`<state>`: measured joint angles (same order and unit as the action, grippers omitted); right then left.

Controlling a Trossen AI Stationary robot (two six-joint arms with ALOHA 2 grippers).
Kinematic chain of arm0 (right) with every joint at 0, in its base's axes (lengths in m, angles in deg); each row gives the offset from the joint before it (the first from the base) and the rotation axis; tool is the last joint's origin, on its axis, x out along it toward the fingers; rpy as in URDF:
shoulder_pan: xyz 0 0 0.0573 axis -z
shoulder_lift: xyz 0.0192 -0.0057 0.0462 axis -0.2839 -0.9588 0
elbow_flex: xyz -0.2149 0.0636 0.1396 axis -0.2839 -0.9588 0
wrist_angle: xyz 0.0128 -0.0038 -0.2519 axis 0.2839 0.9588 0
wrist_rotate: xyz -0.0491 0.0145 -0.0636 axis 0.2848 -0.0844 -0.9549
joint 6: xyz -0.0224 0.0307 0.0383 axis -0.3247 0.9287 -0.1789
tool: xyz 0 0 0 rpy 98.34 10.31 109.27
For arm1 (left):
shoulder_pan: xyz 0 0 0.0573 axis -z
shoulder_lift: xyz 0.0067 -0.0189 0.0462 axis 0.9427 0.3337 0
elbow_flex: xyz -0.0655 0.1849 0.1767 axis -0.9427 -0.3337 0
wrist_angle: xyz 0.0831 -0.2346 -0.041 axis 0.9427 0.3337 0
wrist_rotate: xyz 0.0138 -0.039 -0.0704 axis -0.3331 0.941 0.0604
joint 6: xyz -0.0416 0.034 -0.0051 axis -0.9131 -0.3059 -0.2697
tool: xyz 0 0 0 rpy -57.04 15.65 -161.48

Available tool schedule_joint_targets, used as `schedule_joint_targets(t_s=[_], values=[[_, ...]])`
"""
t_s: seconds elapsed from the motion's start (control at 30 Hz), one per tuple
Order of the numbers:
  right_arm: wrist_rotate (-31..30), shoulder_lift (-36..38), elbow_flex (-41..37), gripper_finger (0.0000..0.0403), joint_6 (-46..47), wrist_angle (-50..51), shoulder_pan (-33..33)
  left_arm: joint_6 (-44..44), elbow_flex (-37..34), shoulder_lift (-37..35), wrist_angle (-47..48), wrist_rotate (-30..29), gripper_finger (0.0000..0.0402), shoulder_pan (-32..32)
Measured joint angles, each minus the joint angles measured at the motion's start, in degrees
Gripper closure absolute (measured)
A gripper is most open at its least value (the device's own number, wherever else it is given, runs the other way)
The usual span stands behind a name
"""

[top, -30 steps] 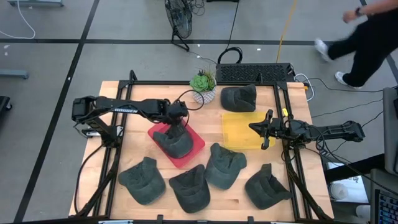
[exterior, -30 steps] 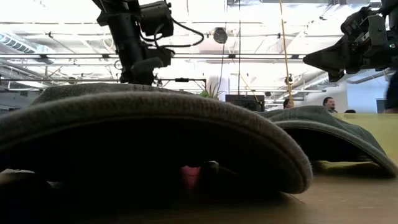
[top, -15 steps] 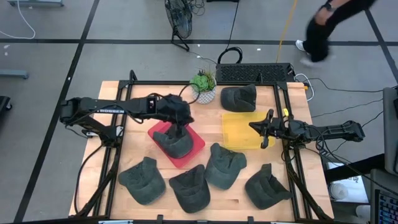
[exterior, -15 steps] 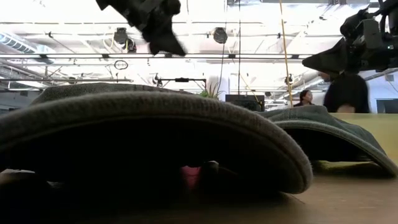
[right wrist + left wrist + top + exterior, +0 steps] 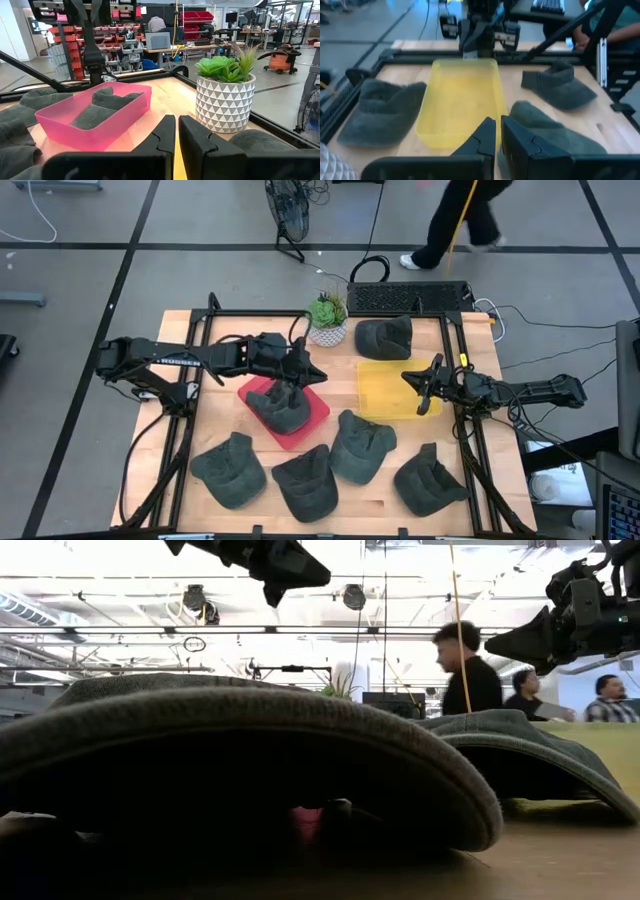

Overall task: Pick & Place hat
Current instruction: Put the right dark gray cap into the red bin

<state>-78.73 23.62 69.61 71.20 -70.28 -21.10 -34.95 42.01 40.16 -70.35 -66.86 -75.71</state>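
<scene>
Hat (image 5: pixel 283 406) lies in the red bin (image 5: pixel 315 412); five more hats sit on the tabletop (image 5: pixel 500 470). Left end effector (image 5: pixel 311 368) clenched, empty, above the bin; right end effector (image 5: pixel 412 379) clenched over the yellow bin (image 5: pixel 385 392).

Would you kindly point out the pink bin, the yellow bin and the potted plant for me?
pink bin (image 5: pixel 318 413): high view, bare floor at its right corner.
yellow bin (image 5: pixel 385 388): high view, middle of its empty floor.
potted plant (image 5: pixel 225 102): right wrist view, front of its patterned white pot.
</scene>
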Motion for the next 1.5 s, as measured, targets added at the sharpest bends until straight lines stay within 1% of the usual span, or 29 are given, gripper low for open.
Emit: schedule_joint_targets(t_s=[0.1, 0.2, 0.3, 0.43, 0.57, 0.63, 0.73, 0.87, 0.97, 1.1, 1.17, 1.2, 1.33, 1.4, 1.5], values=[[0.0, 0.0, 0.0, 0.0390, -0.1, 0.0, 0.0, -1.3, -4.7, 0.6, -7.8, -0.9, 0.0371, -1.2], [0.0, -0.1, 0.0, 0.0391, 0.1, 0.0, 0.0, -3.0, -10.1, 0.3, -19.2, -0.9, 0.0371, -3.0], [0.0, -0.7, 0.0, 0.0389, 0.0, 0.1, 0.0, -2.3, -14.2, 0.2, -27.9, 1.9, 0.0371, -4.9], [0.3, -2.0, 0.0, 0.0385, 1.3, -0.5, 0.0, -3.3, -15.3, 0.2, -33.7, 3.6, 0.0371, -7.9], [0.4, -4.9, 0.0, 0.0380, 4.2, -0.7, 0.0, -5.2, -15.3, 0.2, -36.4, 8.0, 0.0371, -9.4], [0.4, -6.9, 0.0, 0.0376, 5.8, -1.9, 0.0, -5.9, -15.3, 0.2, -37.3, 8.9, 0.0371, -9.7], [2.0, -10.6, 0.9, 0.0367, 6.4, -5.2, -0.6, -8.1, -15.3, 0.1, -36.6, 8.7, 0.0371, -9.9], [1.9, -17.2, 4.9, 0.0353, 6.0, -4.0, -2.3, -9.1, -15.3, -3.9, -34.0, 7.5, 0.0371, -10.3], [1.8, -23.3, 9.4, 0.0341, 5.2, -5.3, -3.4, -6.9, -15.3, -8.3, -29.5, 7.4, 0.0371, -10.3], [2.5, -31.3, 13.8, 0.0327, 7.3, -4.3, -3.6, -5.8, -15.3, -14.8, -22.8, 7.5, 0.0371, -10.3], [3.4, -35.0, 16.4, 0.0320, 7.7, -4.3, -4.1, -5.1, -15.3, -16.9, -19.0, 7.3, 0.0371, -9.9], [3.5, -36.9, 18.0, 0.0316, 7.8, -4.0, -4.5, -4.7, -15.3, -17.7, -16.8, 7.3, 0.0371, -9.5], [3.4, -43.9, 24.9, 0.0303, 8.3, 2.5, -5.8, -3.2, -15.3, -20.0, -11.2, 7.5, 0.0371, -7.6], [3.5, -46.7, 28.8, 0.0299, 9.5, 3.4, -6.4, -2.5, -15.3, -20.9, -10.0, 7.4, 0.0371, -6.7], [5.9, -50.4, 33.3, 0.0295, 11.1, 5.3, -7.7, -2.0, -15.3, -22.7, -7.3, 6.5, 0.0371, -5.2]])
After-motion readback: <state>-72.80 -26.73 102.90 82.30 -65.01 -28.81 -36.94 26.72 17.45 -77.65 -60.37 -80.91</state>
